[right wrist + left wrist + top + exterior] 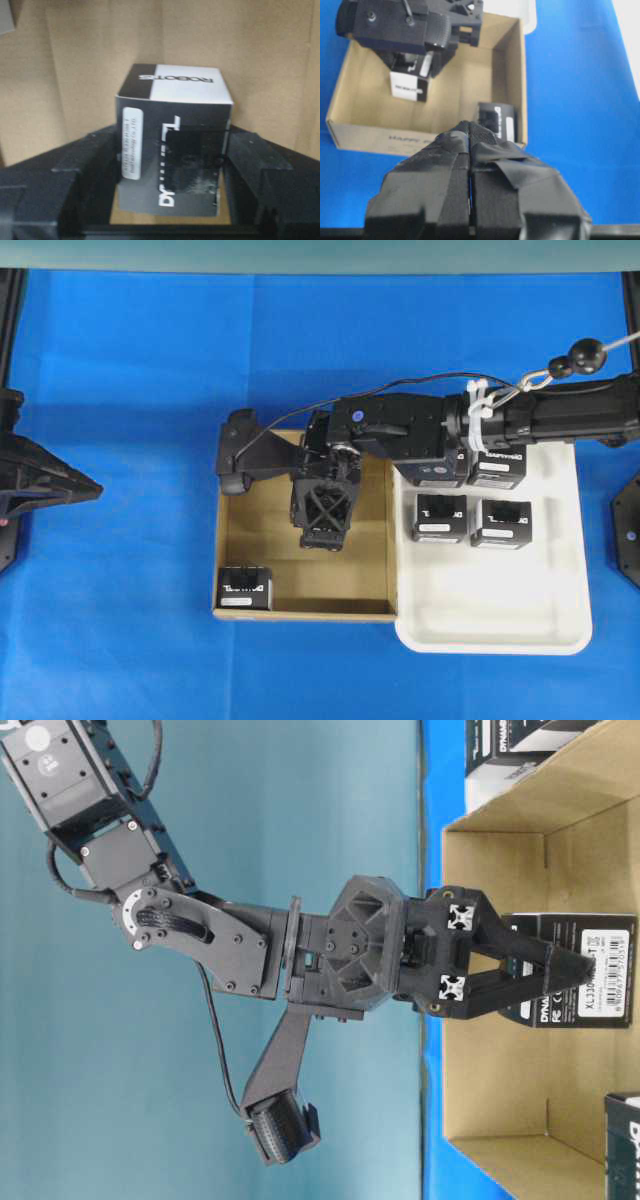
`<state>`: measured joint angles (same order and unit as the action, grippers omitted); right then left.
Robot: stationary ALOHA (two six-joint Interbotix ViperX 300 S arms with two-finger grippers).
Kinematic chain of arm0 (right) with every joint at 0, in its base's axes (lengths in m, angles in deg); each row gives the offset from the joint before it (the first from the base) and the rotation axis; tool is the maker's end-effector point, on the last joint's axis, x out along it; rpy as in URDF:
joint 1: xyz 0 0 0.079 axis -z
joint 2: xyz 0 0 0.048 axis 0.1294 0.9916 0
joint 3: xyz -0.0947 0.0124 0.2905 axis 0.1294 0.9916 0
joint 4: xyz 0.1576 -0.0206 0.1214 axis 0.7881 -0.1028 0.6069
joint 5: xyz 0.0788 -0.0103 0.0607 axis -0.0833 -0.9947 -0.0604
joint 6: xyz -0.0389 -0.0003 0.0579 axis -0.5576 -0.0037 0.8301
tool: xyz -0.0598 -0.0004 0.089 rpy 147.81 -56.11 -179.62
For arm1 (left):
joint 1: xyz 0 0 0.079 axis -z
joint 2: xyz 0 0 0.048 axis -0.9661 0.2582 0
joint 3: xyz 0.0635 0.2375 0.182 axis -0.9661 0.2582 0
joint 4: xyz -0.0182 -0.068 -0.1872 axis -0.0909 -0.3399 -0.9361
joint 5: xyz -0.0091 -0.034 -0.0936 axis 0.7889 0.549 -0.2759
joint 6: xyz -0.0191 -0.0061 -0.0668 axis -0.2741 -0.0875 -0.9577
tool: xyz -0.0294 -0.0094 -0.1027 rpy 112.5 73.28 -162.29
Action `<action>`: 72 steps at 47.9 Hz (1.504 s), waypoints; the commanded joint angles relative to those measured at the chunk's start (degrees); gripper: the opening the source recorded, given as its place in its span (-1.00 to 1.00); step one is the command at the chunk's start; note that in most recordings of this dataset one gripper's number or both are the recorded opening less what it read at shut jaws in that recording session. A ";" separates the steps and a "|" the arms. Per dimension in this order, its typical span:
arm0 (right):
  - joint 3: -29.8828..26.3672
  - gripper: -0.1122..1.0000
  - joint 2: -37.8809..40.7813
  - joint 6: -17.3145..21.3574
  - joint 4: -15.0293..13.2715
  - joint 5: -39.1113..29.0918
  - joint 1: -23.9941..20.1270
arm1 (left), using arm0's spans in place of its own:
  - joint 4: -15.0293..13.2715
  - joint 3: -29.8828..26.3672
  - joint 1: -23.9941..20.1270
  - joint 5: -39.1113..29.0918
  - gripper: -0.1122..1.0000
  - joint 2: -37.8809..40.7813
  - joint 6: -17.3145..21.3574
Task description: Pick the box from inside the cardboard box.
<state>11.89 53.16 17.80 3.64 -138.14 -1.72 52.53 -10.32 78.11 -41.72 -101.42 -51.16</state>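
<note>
The brown cardboard box [300,585] lies mid-table. My right gripper [322,538] reaches into it from the right and is shut on a black box [172,100], with a finger against each of its sides. In the overhead view the gripper hides this box; it shows beneath the gripper in the left wrist view [409,89] and between the fingers in the table-level view [590,970]. A second black box [245,590] stands in the carton's near-left corner. My left gripper [470,131] is shut and empty, far left of the carton [88,486].
A white plastic tray [500,615] touches the carton's right side. It holds several identical black boxes [440,518] in its far half. The right arm [560,415] and its cable cross above the tray. Blue cloth covers the table.
</note>
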 commanded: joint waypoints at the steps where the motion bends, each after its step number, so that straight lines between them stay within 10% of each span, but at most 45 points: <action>1: -0.44 0.30 0.18 0.00 0.00 -0.09 -0.70 | 0.18 -1.41 0.09 0.26 -0.92 0.44 0.00; 41: -26.98 0.30 -16.17 4.83 0.00 -39.64 -1.76 | 0.18 -1.32 -0.35 0.26 -0.92 0.53 0.00; 72: -31.38 0.30 -24.96 14.85 -5.27 -46.32 -7.56 | 0.18 -1.32 -0.09 0.53 -0.92 0.53 -0.18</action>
<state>-19.13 29.96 32.12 -1.28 -184.11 -8.40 52.53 -10.32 77.76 -41.72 -101.33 -51.16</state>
